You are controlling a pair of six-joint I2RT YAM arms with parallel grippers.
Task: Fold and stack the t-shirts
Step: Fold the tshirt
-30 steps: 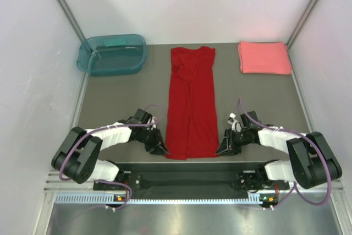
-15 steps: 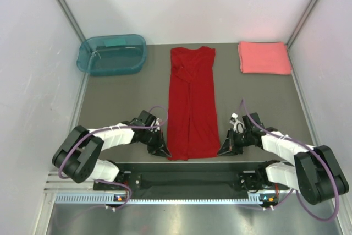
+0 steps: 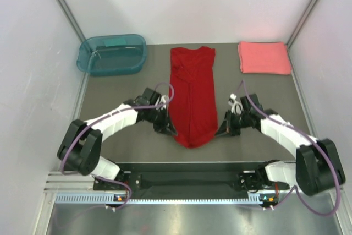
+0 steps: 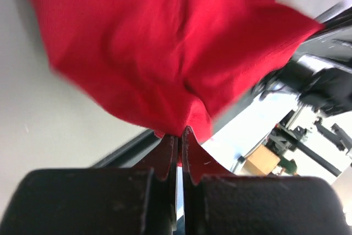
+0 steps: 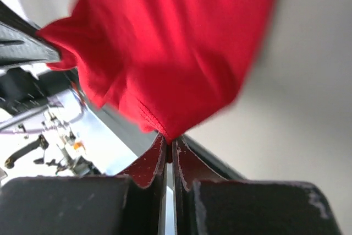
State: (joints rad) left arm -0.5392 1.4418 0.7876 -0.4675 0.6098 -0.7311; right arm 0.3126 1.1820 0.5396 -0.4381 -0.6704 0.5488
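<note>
The deep red t-shirt [image 3: 192, 94] lies lengthwise down the middle of the table, folded into a narrow strip, collar end at the far side. Its near hem is lifted off the table and sags between the two grippers. My left gripper [image 3: 171, 131] is shut on the hem's left corner, the red cloth [image 4: 165, 53] hanging from its fingertips. My right gripper [image 3: 219, 132] is shut on the right corner, with the red cloth [image 5: 170, 42] pinched at its tips. The coral-pink t-shirt [image 3: 264, 58] rests as a neat folded rectangle at the far right.
A teal translucent plastic tub [image 3: 112, 53] stands at the far left corner. White walls with metal posts close in the table on three sides. The black base rail [image 3: 187, 180] runs along the near edge.
Both grippers closed on the near corners of the red t-shirt's hem and moved away from the near edge, lifting the hem and pulling it toward the collar end.
</note>
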